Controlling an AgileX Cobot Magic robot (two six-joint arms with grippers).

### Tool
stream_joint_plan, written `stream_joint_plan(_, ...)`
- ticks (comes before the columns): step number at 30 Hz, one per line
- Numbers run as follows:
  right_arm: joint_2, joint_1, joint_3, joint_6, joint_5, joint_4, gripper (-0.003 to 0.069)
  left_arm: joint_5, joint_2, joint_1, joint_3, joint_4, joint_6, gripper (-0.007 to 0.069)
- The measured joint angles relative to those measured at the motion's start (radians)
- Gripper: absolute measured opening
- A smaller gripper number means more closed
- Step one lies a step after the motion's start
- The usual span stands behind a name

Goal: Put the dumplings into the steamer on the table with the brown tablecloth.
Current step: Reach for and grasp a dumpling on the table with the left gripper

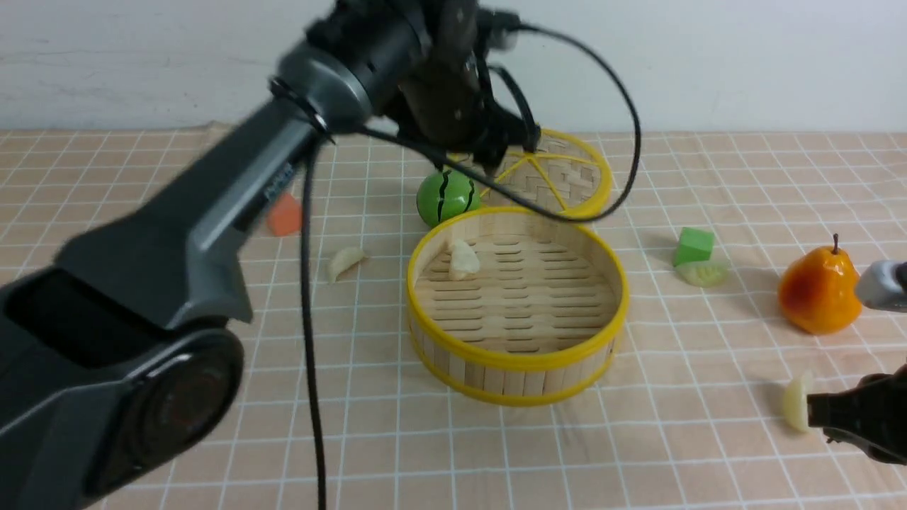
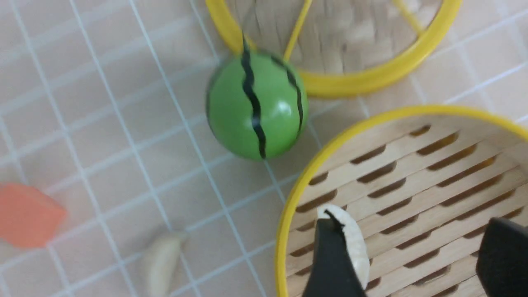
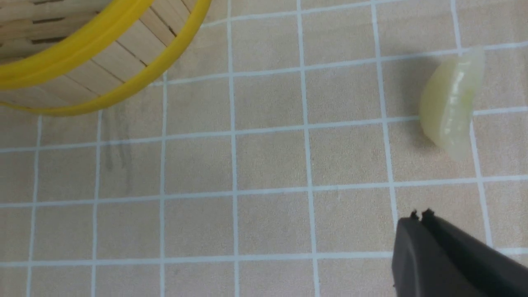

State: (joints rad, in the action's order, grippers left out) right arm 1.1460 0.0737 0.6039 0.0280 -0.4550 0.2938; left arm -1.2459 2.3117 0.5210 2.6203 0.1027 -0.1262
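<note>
Steamer holds one dumpling; left jaws apart, seemingly clear; right jaws together.

A robot test bench, seemingly: toy pear and watermelon on gridded tablecloth, bare white wall.

Grey left arm, black cable, black left end effector
</note>
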Motion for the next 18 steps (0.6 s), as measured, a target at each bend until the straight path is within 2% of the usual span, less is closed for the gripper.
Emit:
stream_joint_plan(3,0.0,0.0,0.0,0.023,0.0,0.03,0.0003,0.0,-0.054,-0.046,-0.003,-0.017,0.041,0.0449)
stream_joint_plan(5,0.0,0.0,0.0,0.046,-0.003,0.072,0.0003,0.0,-0.073,-0.113,-0.038,-0.036,0.067,0.0449)
stream_joint_plan(11,0.0,0.0,0.0,0.163,-0.003,0.197,0.0006,0.0,0.014,-0.265,-0.208,-0.156,0.165,0.0449)
stream_joint_plan(18,0.0,0.0,0.0,0.31,-0.008,0.311,0.0011,0.015,0.151,-0.277,-0.247,-0.103,0.227,0.0449)
